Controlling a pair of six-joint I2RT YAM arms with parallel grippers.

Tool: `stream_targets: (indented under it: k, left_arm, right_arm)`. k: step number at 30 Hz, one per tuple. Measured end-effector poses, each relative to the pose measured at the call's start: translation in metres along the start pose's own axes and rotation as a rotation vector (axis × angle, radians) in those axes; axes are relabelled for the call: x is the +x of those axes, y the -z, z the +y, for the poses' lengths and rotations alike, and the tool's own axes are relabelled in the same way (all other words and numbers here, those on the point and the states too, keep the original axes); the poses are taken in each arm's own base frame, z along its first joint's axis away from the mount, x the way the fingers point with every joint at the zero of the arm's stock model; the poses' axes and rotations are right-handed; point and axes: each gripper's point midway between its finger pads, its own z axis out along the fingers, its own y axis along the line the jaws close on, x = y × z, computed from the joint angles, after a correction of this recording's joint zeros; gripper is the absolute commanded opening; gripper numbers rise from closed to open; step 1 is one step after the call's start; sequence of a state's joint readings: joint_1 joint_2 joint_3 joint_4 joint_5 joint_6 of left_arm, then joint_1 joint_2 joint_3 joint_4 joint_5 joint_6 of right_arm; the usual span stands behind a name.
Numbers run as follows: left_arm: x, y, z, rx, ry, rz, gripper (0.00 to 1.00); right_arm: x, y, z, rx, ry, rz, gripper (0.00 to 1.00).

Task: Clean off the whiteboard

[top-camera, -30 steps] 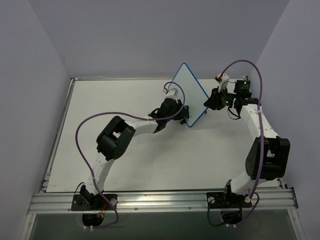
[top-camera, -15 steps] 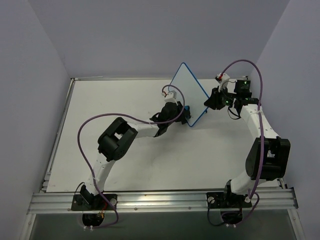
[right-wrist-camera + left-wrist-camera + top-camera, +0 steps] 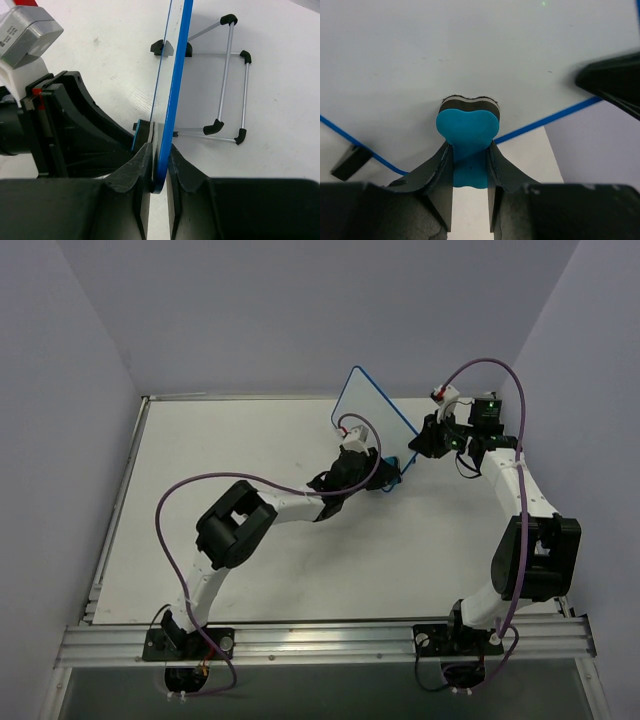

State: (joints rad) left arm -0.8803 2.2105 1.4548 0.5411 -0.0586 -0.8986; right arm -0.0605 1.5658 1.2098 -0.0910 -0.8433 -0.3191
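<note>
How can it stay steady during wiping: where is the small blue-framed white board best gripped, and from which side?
Grip the thin frame edge of the small blue-framed whiteboard, edge-on from its right, jaws straddling both faces, as the right gripper does. That leaves the flat face free for the blue-and-black eraser block in the left gripper.

Behind the whiteboard (image 3: 177,75), a wire stand (image 3: 225,80) seemingly obstructs.
</note>
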Motion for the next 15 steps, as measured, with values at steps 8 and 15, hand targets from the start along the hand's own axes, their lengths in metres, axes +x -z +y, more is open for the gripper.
stream_targets:
  k: [8,15]
  left_arm:
    - [-0.018,0.010,-0.037,0.106,-0.015,-0.007,0.02]
    - [-0.091,0.005,-0.002,0.050,-0.012,-0.101,0.02]
  right_arm:
    - [-0.002,-0.003,0.011,-0.045,0.005,-0.008,0.00]
    - [-0.004,-0.005,0.015,-0.060,0.014,-0.013,0.00]
